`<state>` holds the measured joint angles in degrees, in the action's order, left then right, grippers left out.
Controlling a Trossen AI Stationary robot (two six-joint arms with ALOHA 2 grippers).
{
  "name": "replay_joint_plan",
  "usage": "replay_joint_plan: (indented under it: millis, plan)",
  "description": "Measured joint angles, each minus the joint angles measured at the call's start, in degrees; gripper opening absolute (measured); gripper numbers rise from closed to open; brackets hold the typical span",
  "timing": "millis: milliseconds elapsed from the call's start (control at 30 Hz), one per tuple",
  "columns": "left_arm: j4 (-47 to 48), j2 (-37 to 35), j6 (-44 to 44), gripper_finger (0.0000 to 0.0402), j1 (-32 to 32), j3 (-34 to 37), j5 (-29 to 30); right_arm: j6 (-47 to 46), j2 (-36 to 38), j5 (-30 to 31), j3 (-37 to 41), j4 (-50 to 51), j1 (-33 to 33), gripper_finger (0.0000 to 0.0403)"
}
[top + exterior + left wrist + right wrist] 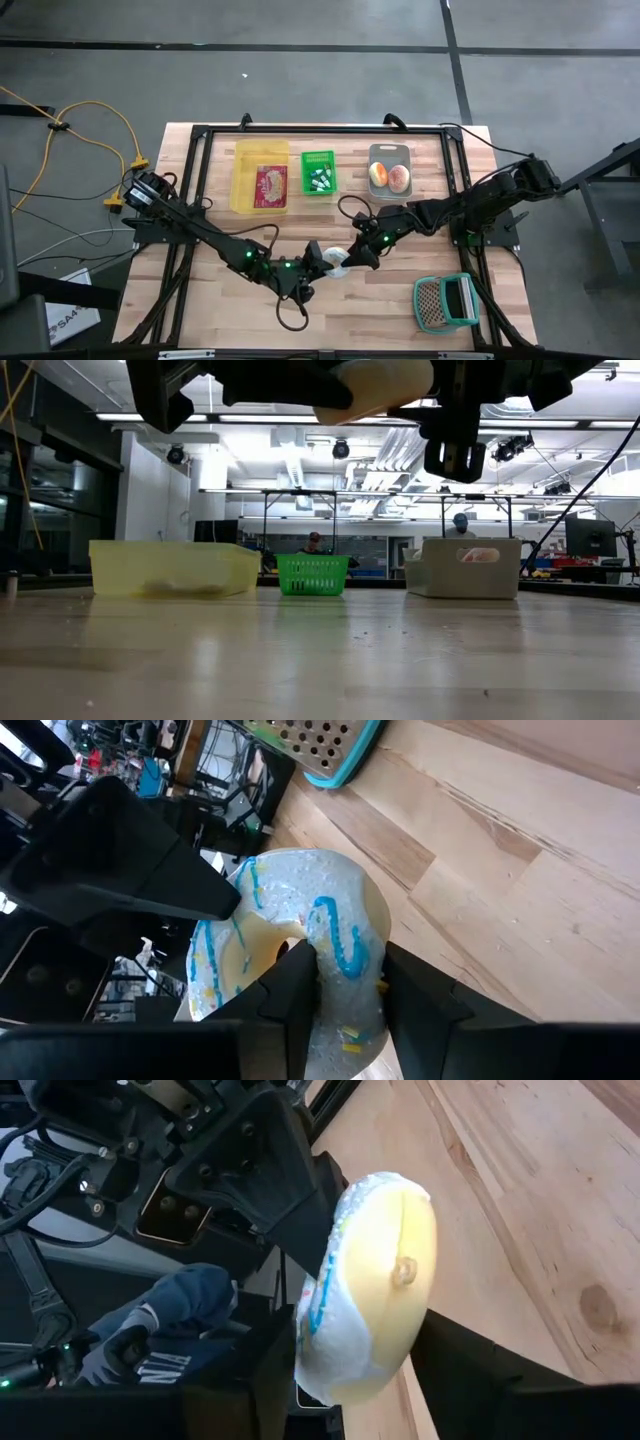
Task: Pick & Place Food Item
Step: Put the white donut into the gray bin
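A white-frosted donut (338,258) with blue squiggles hangs in the air over the near middle of the table, between my two grippers. My left gripper (345,990) comes from the table's left and is shut on it. From the table's right, my right gripper (350,1370) stands with one finger at each side of the same donut (370,1280), whose pale yellow underside faces that camera. In the low view the donut (385,385) shows high above the tabletop. My left gripper pinches the donut's ring (345,955): one finger (295,985) at the hole, the other (425,1000) outside the rim. It comes nearly level from the table's left. The donut is held roughly flat, lifted clear. My right gripper has the donut's lower part (345,1365) between its two fingers, frosted face toward one finger (272,1380), yellow underside toward the other (470,1370). It comes nearly level from the table's right. The fingers lie close against the donut.
Along the far side stand a yellow bin (245,190) with a red packet, a green basket (318,172) and a grey tray (389,153) with two round items. A teal-rimmed perforated basket (445,302) lies at the near right.
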<state>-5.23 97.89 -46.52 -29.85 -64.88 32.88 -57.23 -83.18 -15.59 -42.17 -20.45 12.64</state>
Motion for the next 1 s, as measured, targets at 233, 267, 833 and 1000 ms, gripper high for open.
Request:
replay_joint_plan:
  millis: [233, 267, 833, 1000]
  plan:
    - [0.02, 0.00, -0.02, 0.0102, 0.00, 0.00, 0.00, 0.00, 0.00, 0.00, 0.00, 0.00, 0.00, 0.0134]
    - [0.02, 0.01, -0.02, 0.0102, 0.00, 0.00, 0.00, 0.00, 0.00, 0.00, 0.00, 0.00, 0.00, 0.0130]
    - [-0.83, 0.00, 1.11, 0.0143, -0.34, 0.00, 0.37, -0.20, 0.00, 0.15, 0.00, -0.01, 0.01, 0.0100]
    - [-0.83, 0.00, 1.42, 0.0173, -0.74, 0.00, 0.44, -0.20, 0.00, 0.17, 0.00, 0.00, 0.00, 0.0100]
